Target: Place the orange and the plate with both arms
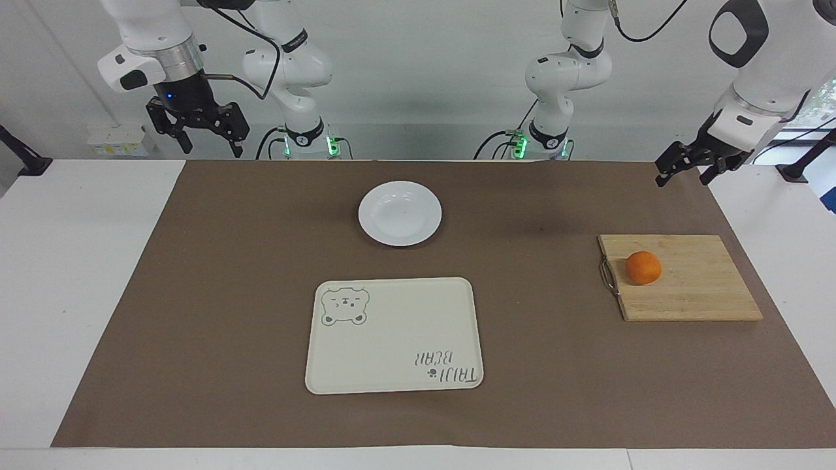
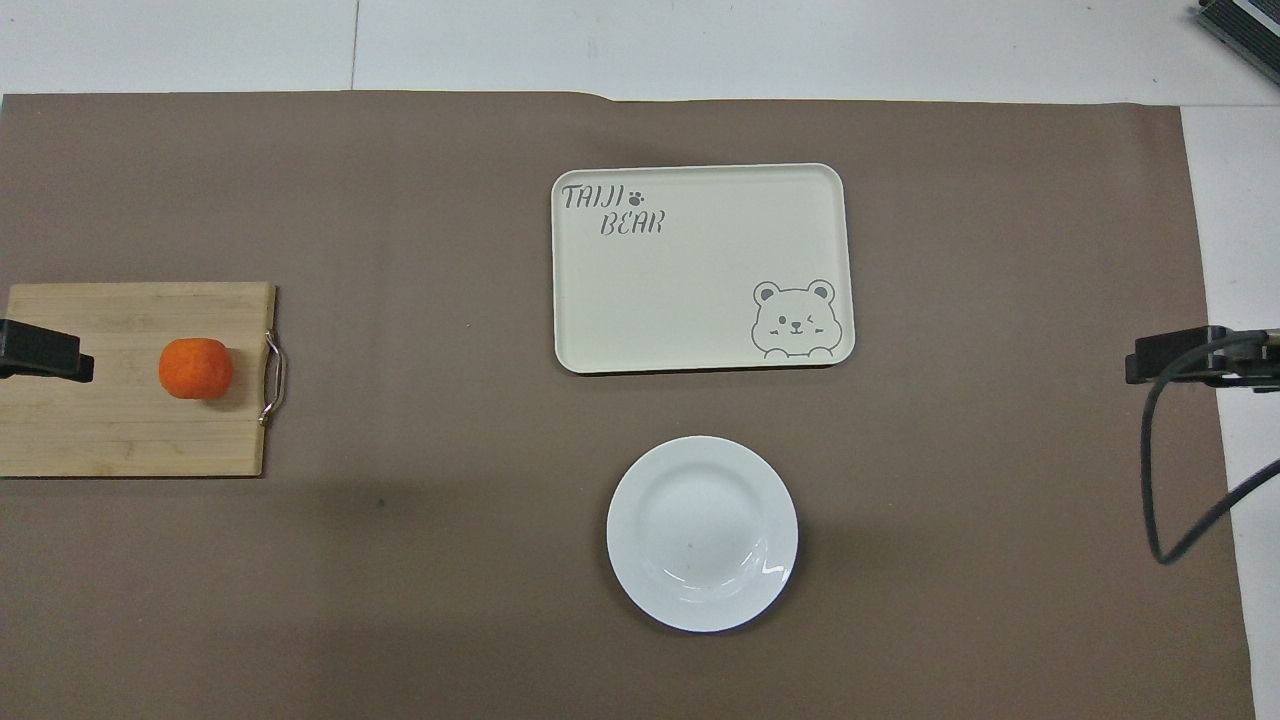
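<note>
Orange (image 1: pixel 643 267) sits on the cutting board (image 1: pixel 692 287) at the left arm's end of the table, apparently nearest the raised, wide-open left pincer (image 1: pixel 686 171); right pincer (image 1: pixel 199 134) waits, also wide.

Table layout around the tray

The tray (image 1: pixel 394 336) lies mid-table on the mat (image 1: pixel 215 274). The plate (image 1: pixel 400 213) sits nearer to the robots than the tray, just apart from it. The cutting board (image 1: pixel 692 287) lies well apart from the tray, toward the left arm's end of the table, its handle (image 1: pixel 607 277) facing the tray. The orange (image 1: pixel 643 267) rests on the board near that handle.
</note>
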You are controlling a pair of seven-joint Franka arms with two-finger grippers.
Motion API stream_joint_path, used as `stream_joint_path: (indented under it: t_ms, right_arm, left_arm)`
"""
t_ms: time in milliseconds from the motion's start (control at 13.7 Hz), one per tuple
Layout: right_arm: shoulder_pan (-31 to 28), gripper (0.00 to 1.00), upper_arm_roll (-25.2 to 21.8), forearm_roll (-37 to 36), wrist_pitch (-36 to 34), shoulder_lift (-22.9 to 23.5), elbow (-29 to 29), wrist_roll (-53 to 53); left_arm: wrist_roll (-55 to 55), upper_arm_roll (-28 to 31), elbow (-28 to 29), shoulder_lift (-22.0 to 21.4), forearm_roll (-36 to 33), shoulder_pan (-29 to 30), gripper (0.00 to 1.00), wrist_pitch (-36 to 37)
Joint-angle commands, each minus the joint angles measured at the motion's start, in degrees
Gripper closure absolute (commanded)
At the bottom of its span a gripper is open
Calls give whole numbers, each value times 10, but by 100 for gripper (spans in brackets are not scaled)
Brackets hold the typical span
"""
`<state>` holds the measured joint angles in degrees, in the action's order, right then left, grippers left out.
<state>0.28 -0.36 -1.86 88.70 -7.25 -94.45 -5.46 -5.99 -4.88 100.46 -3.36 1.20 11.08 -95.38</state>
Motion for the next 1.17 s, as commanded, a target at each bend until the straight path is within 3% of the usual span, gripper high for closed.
stream_joint_path:
  t_ms: [0,438,1023,1096]
  right_arm:
    - [-7,0,4,-5,0,-3,-4,13]
    - [-8,0,4,-5,2,-3,-4,38]
    - [-8,0,4,-10,4,9,5,38]
    - [-12,0,4,-9,3,13,12,40]
  left_arm:
    - [-16,-5,82,-22,-3,18,0,-94]
    - [-16,-6,181,24,3,23,0,-255]
    - [-103,-6,217,137,3,17,0,-400]
    - [-103,-6,222,136,3,17,32,-399]
